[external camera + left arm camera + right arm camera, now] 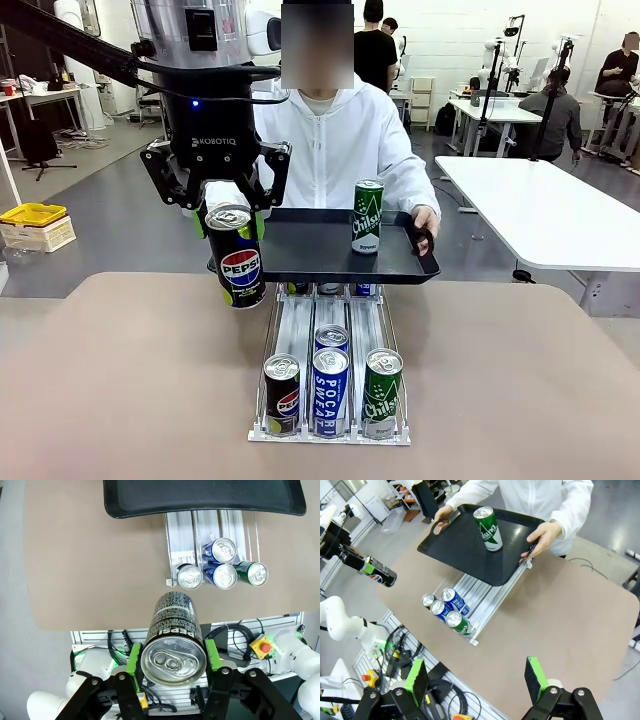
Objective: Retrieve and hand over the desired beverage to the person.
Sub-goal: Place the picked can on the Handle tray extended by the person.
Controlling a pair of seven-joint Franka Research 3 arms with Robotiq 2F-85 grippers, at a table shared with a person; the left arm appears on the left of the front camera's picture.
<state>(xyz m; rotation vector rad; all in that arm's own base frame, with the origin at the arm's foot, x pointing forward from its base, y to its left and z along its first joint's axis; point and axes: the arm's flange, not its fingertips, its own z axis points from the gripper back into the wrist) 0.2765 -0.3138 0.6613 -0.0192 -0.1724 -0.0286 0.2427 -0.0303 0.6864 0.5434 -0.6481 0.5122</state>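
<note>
My left gripper (232, 225) is clamped on the Pepsi can (238, 260), upright, just off the near-left corner of the black tray (310, 250) the person (335, 140) holds; I judge the handover goes forward and right onto it, beside the green can (367, 216). My right gripper (477, 680) hangs spread wide, holding nothing, well back from the tray.

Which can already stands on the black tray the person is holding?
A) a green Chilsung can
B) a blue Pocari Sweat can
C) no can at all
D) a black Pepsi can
A: a green Chilsung can stands upright on the black tray, while the Pepsi can is gripped in the left gripper, off the tray's left end.
</note>
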